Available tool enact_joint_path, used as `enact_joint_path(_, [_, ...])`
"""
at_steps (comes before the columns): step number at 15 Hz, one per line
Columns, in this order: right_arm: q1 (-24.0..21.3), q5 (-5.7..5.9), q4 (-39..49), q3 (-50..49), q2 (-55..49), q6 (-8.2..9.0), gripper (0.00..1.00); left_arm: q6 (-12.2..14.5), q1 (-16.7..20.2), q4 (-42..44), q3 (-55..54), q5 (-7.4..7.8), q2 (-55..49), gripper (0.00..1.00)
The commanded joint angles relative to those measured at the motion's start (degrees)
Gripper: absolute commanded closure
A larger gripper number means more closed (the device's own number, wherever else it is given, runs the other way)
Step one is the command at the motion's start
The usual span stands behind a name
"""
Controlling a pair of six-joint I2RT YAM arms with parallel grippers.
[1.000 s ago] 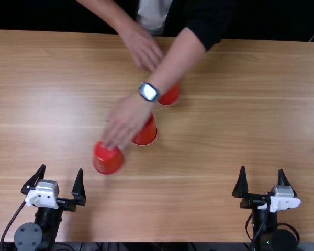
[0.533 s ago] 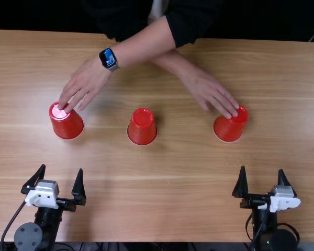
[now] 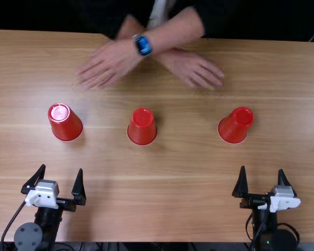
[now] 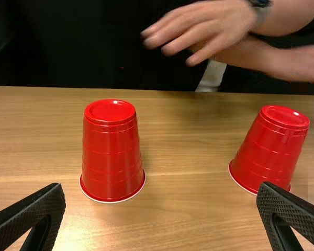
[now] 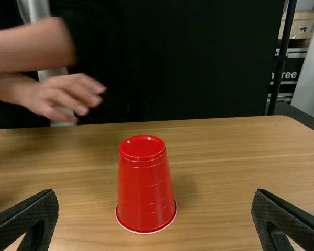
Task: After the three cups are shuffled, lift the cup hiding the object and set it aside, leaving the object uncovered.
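Cups, three red ones, stood upside down in a row across the middle of the wooden table (image 3: 282, 63): left cup (image 3: 66, 123), middle cup (image 3: 142, 127), right cup (image 3: 235, 125). All were well apart from each other, rims flat on the wood. Which cup covered the object could not be told.

Left gripper (image 3: 60, 172) sat by the table's near edge, on the near side of the left cup. Its fingers were spread wide with nothing between them. Right gripper (image 3: 261, 173) sat by the near edge too, on the near side of the right cup, fingers likewise spread wide and holding nothing. Neither gripper touched a cup.

Left wrist view looked out at the left cup and middle cup, both upright on their rims. Right wrist view looked at the right cup, alone between its two finger pads.

Person across the table had forearms crossed over the far part. Watch hand (image 3: 104, 63), with a wristwatch (image 3: 142, 45) on it, was beyond the gap between left and middle cups. Other hand (image 3: 196, 70) was beyond the gap between middle and right cups. Both hands were open and apart from every cup.
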Motion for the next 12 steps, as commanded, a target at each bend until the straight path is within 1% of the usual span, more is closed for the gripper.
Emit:
enact_joint_path(1, [-0.3,0.40,-0.2,-0.1,-0.7,-0.21,0.00,0.8,-0.2,-1.1,-1.0,0.57,-0.6,0.00])
enact_joint_path(3, [-0.4,0.19,-0.2,-0.4,-0.7,0.10,0.00,0.9,-0.2,-0.8,-1.0,0.57,-0.6,0.00])
enact_joint_path(4, [-0.3,0.30,-0.1,-0.5,-0.7,-0.11,0.00,0.9,-0.2,-0.9,-1.0,0.25,-0.6,0.00])
enact_joint_path(5, [-0.3,0.30,-0.1,-0.6,-0.7,-0.32,0.00,0.9,-0.2,-0.7,-1.0,0.78,-0.6,0.00])
enact_joint_path(6, [-0.3,0.19,-0.1,-0.6,-0.7,-0.43,0.00,1.0,-0.2,-0.8,-1.0,0.46,-0.6,0.00])
enact_joint_path(8, [-0.3,0.40,0.6,-0.6,-0.7,-0.32,0.00,0.7,0.0,-1.1,-1.0,0.15,-0.6,0.00])
enact_joint_path(11, [-0.6,0.40,0.6,1.3,-0.7,-0.32,0.00,0.7,0.0,-0.8,-1.0,-2.39,-0.6,0.00])
enact_joint_path(12, [-0.6,0.72,0.4,3.2,-0.7,-0.21,0.00,0.7,0.0,-1.2,-1.0,-2.39,-0.6,0.00])
